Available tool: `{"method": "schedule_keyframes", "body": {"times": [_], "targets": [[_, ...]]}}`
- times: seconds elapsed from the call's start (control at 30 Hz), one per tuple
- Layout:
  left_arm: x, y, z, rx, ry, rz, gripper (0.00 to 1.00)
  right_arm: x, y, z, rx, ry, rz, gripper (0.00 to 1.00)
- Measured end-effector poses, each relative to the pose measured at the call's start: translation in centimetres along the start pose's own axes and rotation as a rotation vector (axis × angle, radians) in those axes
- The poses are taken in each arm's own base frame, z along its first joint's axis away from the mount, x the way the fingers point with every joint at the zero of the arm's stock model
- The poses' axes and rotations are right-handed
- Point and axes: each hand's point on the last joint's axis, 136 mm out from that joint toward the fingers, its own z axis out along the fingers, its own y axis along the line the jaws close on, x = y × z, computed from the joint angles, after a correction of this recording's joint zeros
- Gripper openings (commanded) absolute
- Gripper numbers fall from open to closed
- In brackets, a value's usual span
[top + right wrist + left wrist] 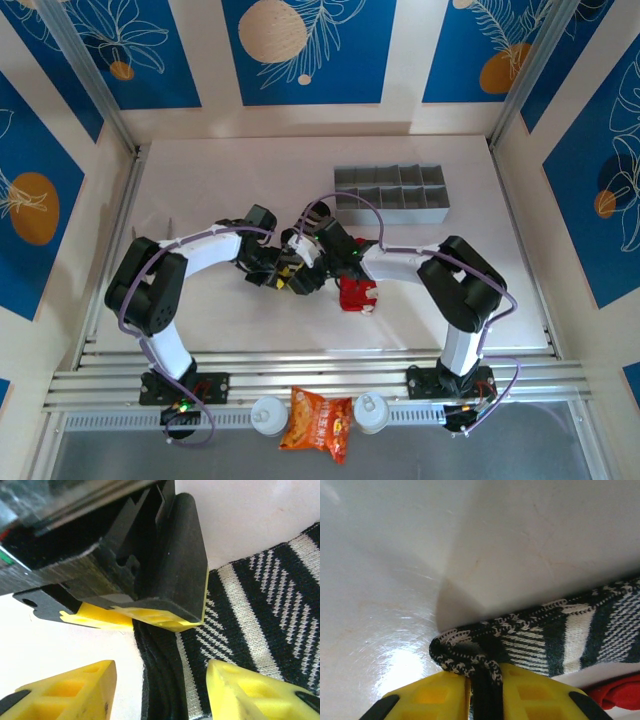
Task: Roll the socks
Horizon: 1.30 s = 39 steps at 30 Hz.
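Black knitted fabric with grey-white stripes, the striped sock (560, 640) lies mid-way across the white table (200, 190), its edge pinched between the closed yellow fingers of the left gripper (482, 677), the right gripper (160, 674) straddling it with fingers apart, the red-and-white sock (358, 296) crumpled just beside.

Top cam high, looks down at whole table (200, 180); both wrist cams sit close, low, sharing striped sock (570, 630).
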Motion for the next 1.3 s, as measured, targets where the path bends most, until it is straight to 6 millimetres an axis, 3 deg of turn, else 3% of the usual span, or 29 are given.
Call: {"method": "schedule_keyframes", "body": {"times": [0.17, 0.27, 0.4, 0.5, 0.6, 0.7, 0.83, 0.93, 1.1, 1.3], "targets": [[0.0, -0.1, -0.1, 0.002, -0.001, 0.012, 0.21, 0.6, -0.2, 0.6, -0.002, 0.026, 0.024, 0.35], [0.0, -0.1, -0.1, 0.002, -0.001, 0.016, 0.22, 0.9, -0.4, 0.8, 0.0, 0.041, 0.045, 0.21], [-0.1, -0.2, -0.2, 0.004, -0.008, 0.023, 0.35, 0.7, -0.7, 1.1, 0.004, 0.053, 0.076, 0.0], [-0.1, -0.4, -0.8, 0.011, -0.024, 0.042, 0.53, 0.5, -1.0, 1.0, 0.005, 0.056, 0.109, 0.0], [0.0, -1.1, -2.4, 0.052, -0.055, 0.075, 0.63, 0.6, -1.5, 1.0, -0.009, 0.071, 0.164, 0.0], [0.6, -1.9, -4.7, 0.121, -0.084, 0.121, 0.65, 0.5, -2.4, 1.3, -0.029, 0.085, 0.234, 0.0], [1.3, -2.5, -6.9, 0.222, -0.099, 0.181, 0.55, 0.7, -3.3, 1.5, -0.054, 0.106, 0.336, 0.0], [1.1, -1.4, -6.2, 0.243, -0.093, 0.184, 0.47, 0.8, -3.5, 1.8, -0.079, 0.128, 0.396, 0.0], [0.2, 0.7, -3.5, 0.199, -0.079, 0.16, 0.46, 0.6, -3.5, 1.9, -0.092, 0.149, 0.439, 0.0], [-0.3, -0.6, -1.9, 0.221, -0.074, 0.166, 0.46, 0.3, -3.6, 2.1, -0.098, 0.174, 0.466, 0.0]]}}
